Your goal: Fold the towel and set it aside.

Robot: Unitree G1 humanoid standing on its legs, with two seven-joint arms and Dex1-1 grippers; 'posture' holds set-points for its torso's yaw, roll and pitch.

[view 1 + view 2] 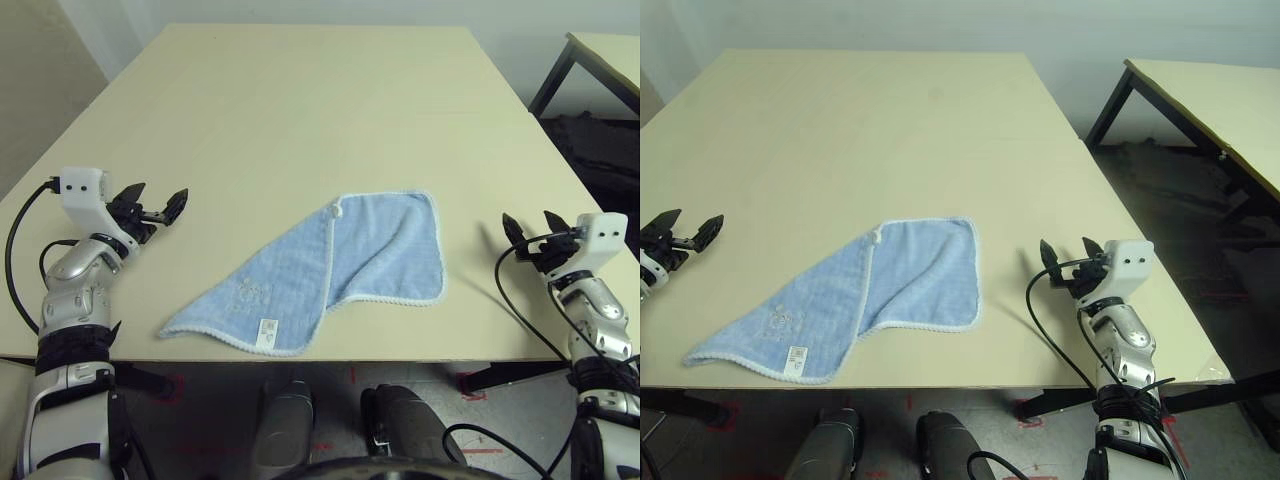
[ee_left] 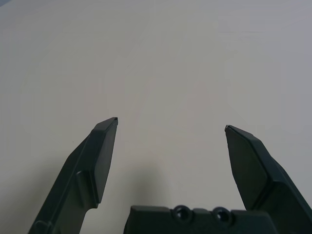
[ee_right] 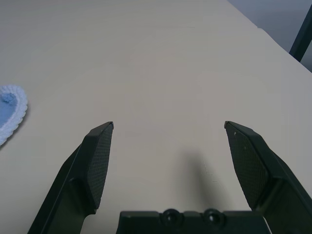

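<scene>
**Towel lay loosely folded between two spread grippers**

The towel (image 1: 320, 275) lay on the pale surface (image 1: 300, 110) between the two grippers, well apart from each; it was nearer the front edge of the surface than the far one. It was light blue terry with white stitched edging; one part was turned over the other along a slanting fold, so that the shape ran from a long point on the left gripper's side to a squarer end on the right gripper's side. A small white label (image 1: 267, 329) sat near the front hem, a faint embroidered mark (image 1: 250, 293) just beyond it, and a small loop (image 1: 339, 209) showed at the far edge.

The left gripper (image 1: 158, 204) hovered just above the surface, to the left of the towel, its fingers (image 2: 102, 156) spread wide and pinching nothing; bare surface lay ahead of it. The right gripper (image 1: 1067, 252) hovered to the right of the towel, its fingers (image 3: 97, 161) likewise spread wide and empty; in the right wrist view a scalloped corner of the towel lay off to that gripper's left side, clear of the fingers.

A second table (image 1: 1210, 100) stood off beyond the right gripper's side.
</scene>
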